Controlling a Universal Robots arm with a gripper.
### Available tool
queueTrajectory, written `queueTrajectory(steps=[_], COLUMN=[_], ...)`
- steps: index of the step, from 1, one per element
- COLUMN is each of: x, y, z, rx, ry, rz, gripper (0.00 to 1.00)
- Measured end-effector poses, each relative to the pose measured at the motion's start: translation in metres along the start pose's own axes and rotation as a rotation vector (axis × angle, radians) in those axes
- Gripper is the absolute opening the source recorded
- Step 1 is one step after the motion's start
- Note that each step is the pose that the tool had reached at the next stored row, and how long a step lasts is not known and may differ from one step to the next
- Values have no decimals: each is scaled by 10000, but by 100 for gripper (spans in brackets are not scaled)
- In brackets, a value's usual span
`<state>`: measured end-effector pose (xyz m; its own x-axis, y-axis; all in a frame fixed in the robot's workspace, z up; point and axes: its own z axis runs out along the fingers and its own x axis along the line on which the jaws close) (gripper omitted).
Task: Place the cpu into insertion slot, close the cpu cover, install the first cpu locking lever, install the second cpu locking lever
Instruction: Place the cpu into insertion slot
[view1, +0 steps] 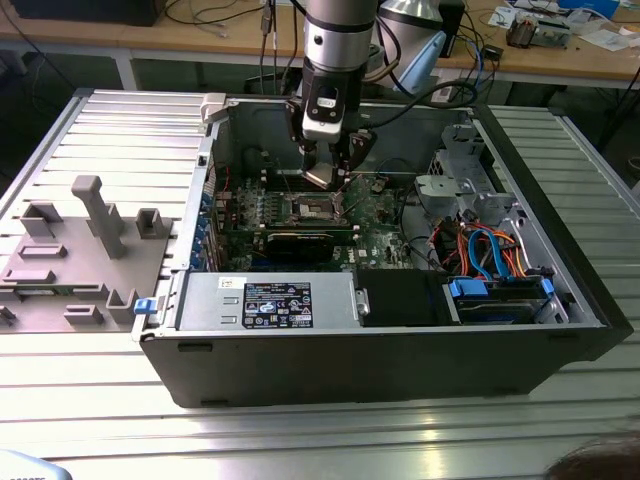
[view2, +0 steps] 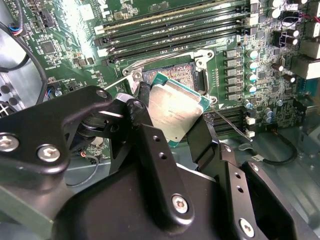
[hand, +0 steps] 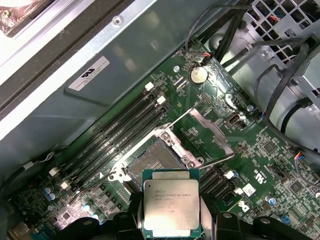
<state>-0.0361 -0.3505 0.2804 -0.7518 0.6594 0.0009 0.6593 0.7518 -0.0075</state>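
Observation:
My gripper (view1: 325, 176) hangs inside the open computer case, shut on the cpu (hand: 171, 207), a flat square chip with a silver-grey top. In both wrist views the chip (view2: 175, 112) sits between the black fingers (view2: 143, 120), held above the board and just off to one side of the insertion slot (hand: 157, 163). The slot (view2: 172, 74) is a dark square socket with a metal rim and lies bare. The cpu cover (hand: 215, 132) stands swung open on the right side of the socket in the first wrist view. Thin wire levers run beside the socket, raised.
Long memory slots (hand: 120, 135) run next to the socket. The power supply (view1: 270, 303) sits at the case front, and a drive cage with blue and orange cables (view1: 495, 250) is at the exterior view's right. A grey fixture with pegs (view1: 90, 240) lies left of the case.

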Motion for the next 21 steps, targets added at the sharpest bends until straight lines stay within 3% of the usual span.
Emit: queueTrajectory(steps=[21], x=[0], y=[0], z=[25], rx=[0], ry=[2], rz=[241], gripper=[55])
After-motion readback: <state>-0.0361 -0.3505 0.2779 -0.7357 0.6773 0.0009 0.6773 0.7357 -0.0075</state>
